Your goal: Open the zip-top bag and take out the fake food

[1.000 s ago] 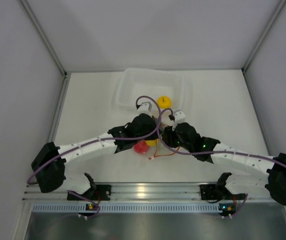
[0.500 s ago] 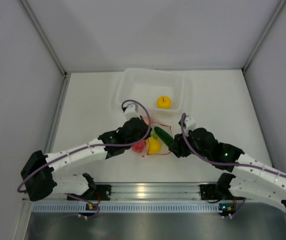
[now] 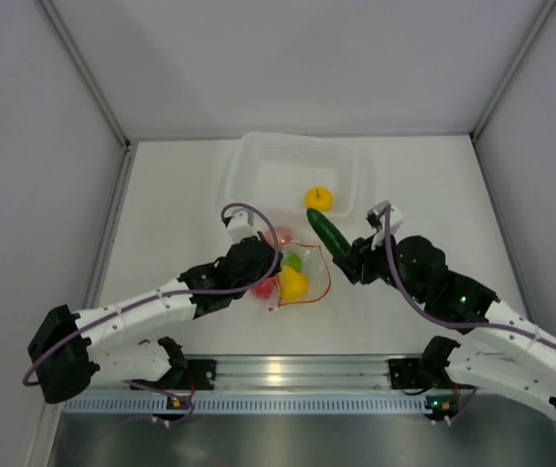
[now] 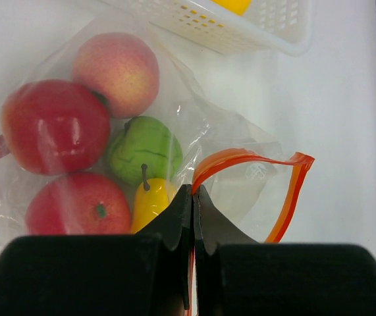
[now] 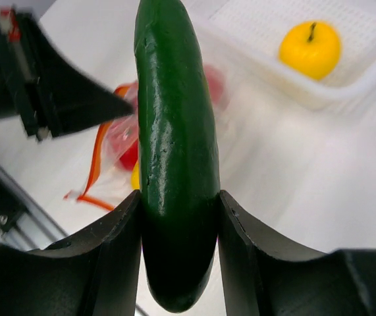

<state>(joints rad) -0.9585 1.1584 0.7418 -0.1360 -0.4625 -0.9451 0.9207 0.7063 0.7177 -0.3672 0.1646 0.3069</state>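
Note:
The zip-top bag (image 3: 307,282) lies open on the table in front of the basket, its orange-red strip (image 4: 286,197) curled into a loop. My left gripper (image 4: 193,197) is shut on the left side of that strip; it also shows in the top view (image 3: 270,280). Inside the bag lie two red fruits (image 4: 53,125), a pink one (image 4: 116,64), a light-green one (image 4: 143,148) and a yellow one (image 4: 149,203). My right gripper (image 5: 178,217) is shut on the dark green cucumber (image 5: 174,131) and holds it in the air right of the bag, near the basket's front edge (image 3: 327,232).
The translucent white basket (image 3: 258,161) stands behind the bag and holds one yellow fruit (image 3: 318,198), also seen in the right wrist view (image 5: 309,47). Grey walls close in the table on the left, right and back. A metal rail runs along the near edge.
My right gripper has pulled the cucumber out of the bag and carried it up and back right toward the basket. My left arm has drawn back left, still gripping the zip strip.

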